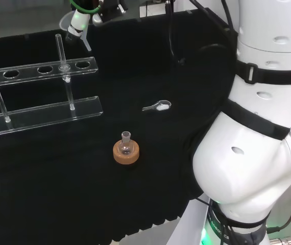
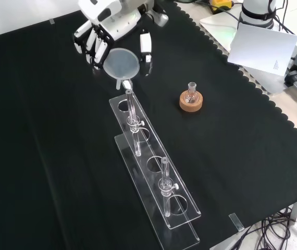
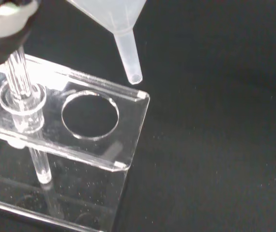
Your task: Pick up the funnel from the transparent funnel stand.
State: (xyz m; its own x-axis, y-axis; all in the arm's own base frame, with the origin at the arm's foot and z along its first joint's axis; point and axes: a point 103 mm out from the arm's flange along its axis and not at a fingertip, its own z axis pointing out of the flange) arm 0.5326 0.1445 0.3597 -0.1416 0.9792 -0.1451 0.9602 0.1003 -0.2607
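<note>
- The funnel (image 2: 121, 63) is a translucent, milky plastic cone with a short tapered spout; it is lifted clear of the transparent funnel stand (image 2: 156, 179), and in the wrist view its spout tip (image 3: 134, 77) hangs above and just beside the end hole of the stand's top plate.
- The hand (image 2: 99, 32), black and white, has its fingers (image 2: 92, 48) curled against the funnel's rim, gripping it near the far edge of the bench in the front view.
- The stand is clear acrylic: two long flat plates, one above the other, the upper one pierced by a row of round holes and carried on thin clear upright rods. It runs from just below the funnel toward the bench's near edge in the front view.
- A small round-bottomed glass flask (image 2: 191, 94) with a short neck stands upright in a cork ring (image 2: 191, 102), well apart from the stand, nearer the bench's right edge in the front view.
- A small clear spoon-shaped piece (image 1: 157, 106) lies flat on the cloth in the head view.
- The black cloth (image 2: 44, 156) is matte, with a scalloped edge.
</note>
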